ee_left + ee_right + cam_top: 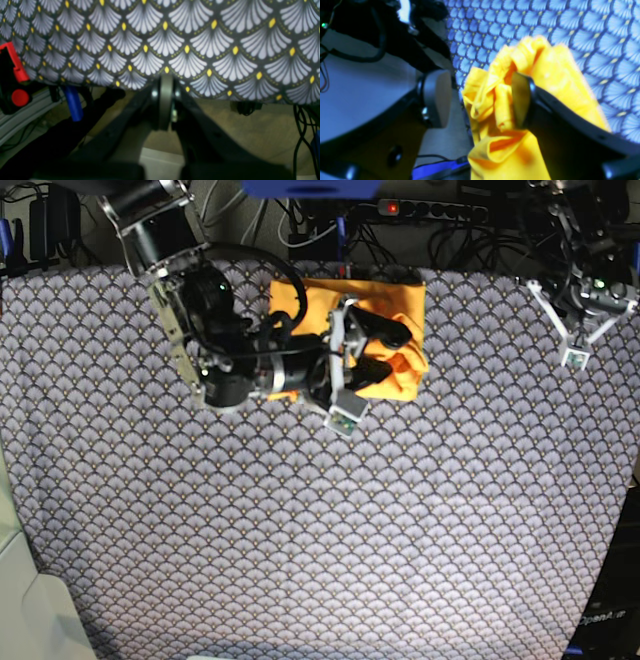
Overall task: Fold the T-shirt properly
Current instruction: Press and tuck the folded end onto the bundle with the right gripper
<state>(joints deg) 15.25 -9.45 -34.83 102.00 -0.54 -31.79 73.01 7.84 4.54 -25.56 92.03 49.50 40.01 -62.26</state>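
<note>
The T-shirt (398, 330) lies as a compact yellow-orange bundle near the far edge of the bench (300, 530), on the fan-patterned tablecloth (450, 510). In the base view the right arm crosses its left portion and hides much of it; the collar and sleeves cannot be made out.

The right gripper (358, 345) sits over the bundle. In the right wrist view its jaws stand well apart: one grey pad (436, 97) is clear of the cloth on the left, and the other finger (521, 100) is in the air above bunched folds of the T-shirt (495, 105). Fabric lies below the fingers but is not clamped. The lower part of the bundle runs out of the frame, and the view is blurred.

The left gripper (582, 330) hangs at the far right corner of the bench, well apart from the T-shirt. In the left wrist view the left gripper (163, 100) has its jaws together on nothing, above the tablecloth edge (175, 50). A red part (15, 65) at the left margin is cut off and unidentifiable.
</note>
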